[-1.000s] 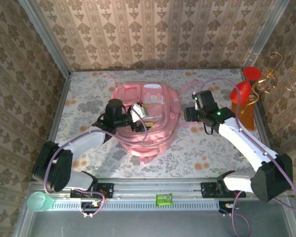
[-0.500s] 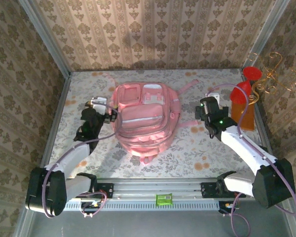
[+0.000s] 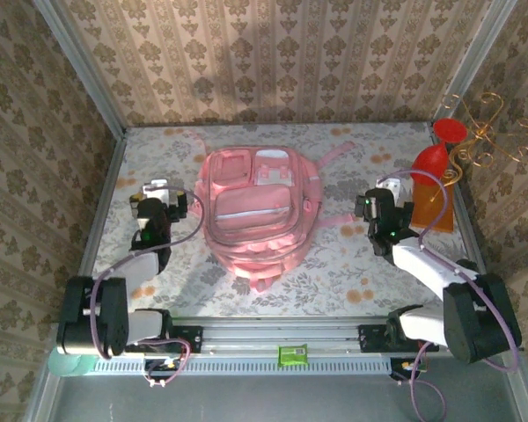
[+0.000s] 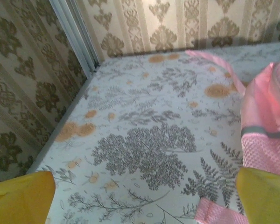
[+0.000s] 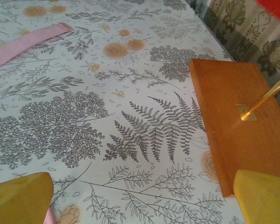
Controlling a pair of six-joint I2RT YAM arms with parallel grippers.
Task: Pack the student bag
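The student bag (image 3: 255, 207), a soft pink backpack, lies flat in the middle of the flowered table with its front pockets up and its straps spread out. My left gripper (image 3: 156, 189) hovers to the left of it, open and holding nothing. In the left wrist view the left gripper (image 4: 142, 200) has wide-set yellow fingertips (image 4: 21, 198) over bare cloth, with the bag's edge (image 4: 266, 126) at the right. My right gripper (image 3: 383, 186) stands open to the right of the bag. Seen from the right wrist, the right gripper (image 5: 140, 200) is empty above the cloth.
An orange wooden base (image 5: 238, 116) with a gold wire stand (image 3: 475, 132) and red funnel-shaped pieces (image 3: 433, 163) sits at the right edge, close to my right gripper. A pink strap (image 5: 28, 42) lies on the cloth. A green packet (image 3: 292, 354) rests on the front rail.
Both arms have drawn back from the bag, the left from on top of it out to the left, the right toward the wooden base. Both grippers opened wider.
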